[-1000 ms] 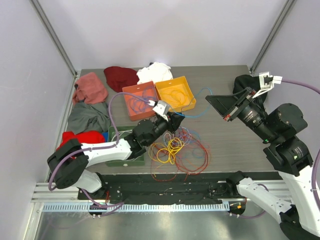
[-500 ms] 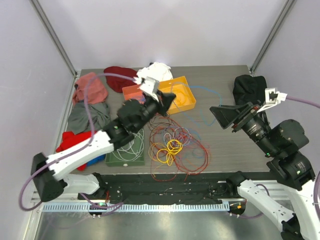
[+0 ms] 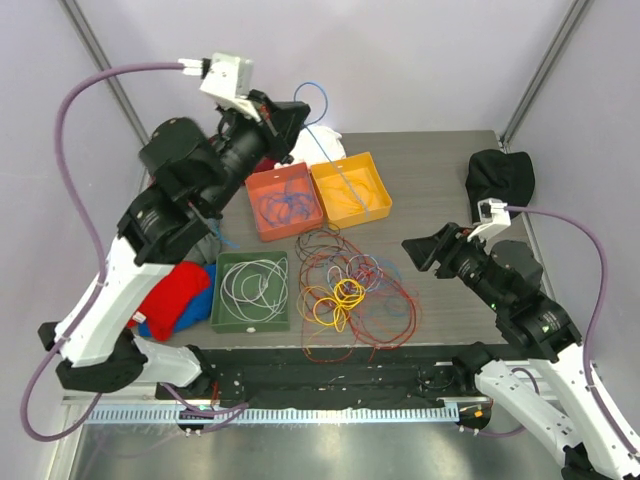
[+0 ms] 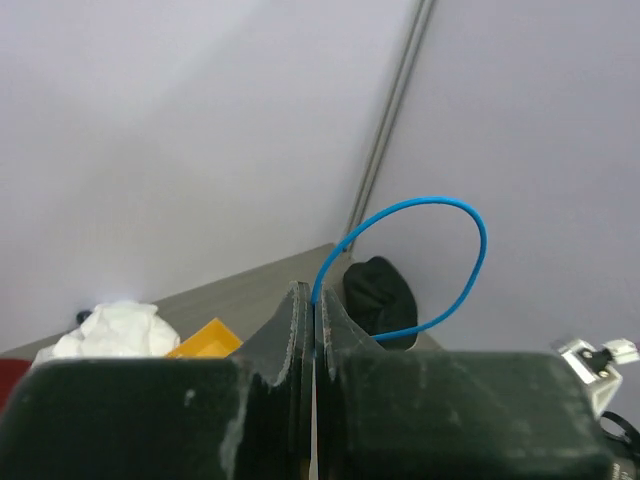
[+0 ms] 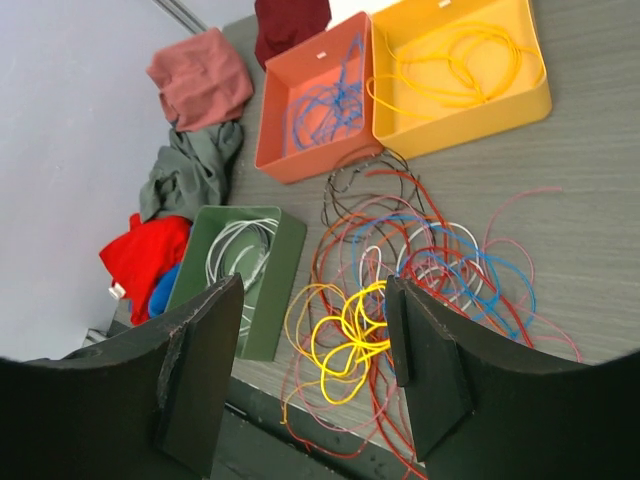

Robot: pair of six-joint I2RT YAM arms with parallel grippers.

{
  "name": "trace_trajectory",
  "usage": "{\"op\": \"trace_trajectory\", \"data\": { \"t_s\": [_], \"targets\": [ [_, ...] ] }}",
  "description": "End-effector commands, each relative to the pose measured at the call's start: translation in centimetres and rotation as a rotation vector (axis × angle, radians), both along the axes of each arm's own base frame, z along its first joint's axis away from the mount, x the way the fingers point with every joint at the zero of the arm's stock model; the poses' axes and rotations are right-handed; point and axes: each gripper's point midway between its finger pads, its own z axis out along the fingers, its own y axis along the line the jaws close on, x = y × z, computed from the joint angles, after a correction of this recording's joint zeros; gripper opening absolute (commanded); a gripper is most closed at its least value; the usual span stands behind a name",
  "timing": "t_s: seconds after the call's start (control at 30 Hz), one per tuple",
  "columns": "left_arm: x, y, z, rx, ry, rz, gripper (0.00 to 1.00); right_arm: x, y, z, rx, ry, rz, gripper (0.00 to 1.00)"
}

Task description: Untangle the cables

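While left end effector [image 4: 314, 305] pinches blue cable [image 4: 481, 240] aloft, right end effector [image 5: 315, 295] spread wide, empty.

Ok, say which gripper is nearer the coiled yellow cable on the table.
Right. Right gripper: open, right of the yellow coil. Left gripper: raised far back, pinching a thin blue cable.

Soft, even light comes from above, so shadows on the table [image 3: 450, 180] are weak. In the left wrist view the white cloth [image 4: 105, 330] at 8 o'clock is overexposed, and the near fingers [image 4: 430, 400] at 6 o'clock look dark and blurred.
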Motion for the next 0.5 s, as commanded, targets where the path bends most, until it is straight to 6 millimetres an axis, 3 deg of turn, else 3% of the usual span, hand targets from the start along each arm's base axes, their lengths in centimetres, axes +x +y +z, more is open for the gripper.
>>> {"op": "trace_trajectory", "data": {
  "t_s": [0.0,0.07,0.1,0.23,0.47],
  "targets": [
    [5.1,-0.6,-9.4,0.180,0.283,0.056,0.00,-0.2,-0.3,-0.2,0.011,-0.026,-0.011,0.66],
    [6.4,-0.7,-11.5,0.158,0.366,0.019,0.00,-0.4,-0.4,-0.3,0.013,-0.029,-0.011,0.66],
    [8.1,0.3,-12.6,0.124,0.418,0.053,0.00,-0.5,-0.5,-0.4,0.014,-0.030,-0.011,0.66],
    [11.1,1.9,-15.8,0.081,0.497,0.092,0.00,-0.6,-0.6,-0.7,-0.001,-0.033,-0.009,0.65],
    [15.0,4.9,-17.1,0.048,0.517,0.188,0.00,-0.4,-0.8,-1.2,-0.032,-0.032,-0.012,0.64]
  ]
}}
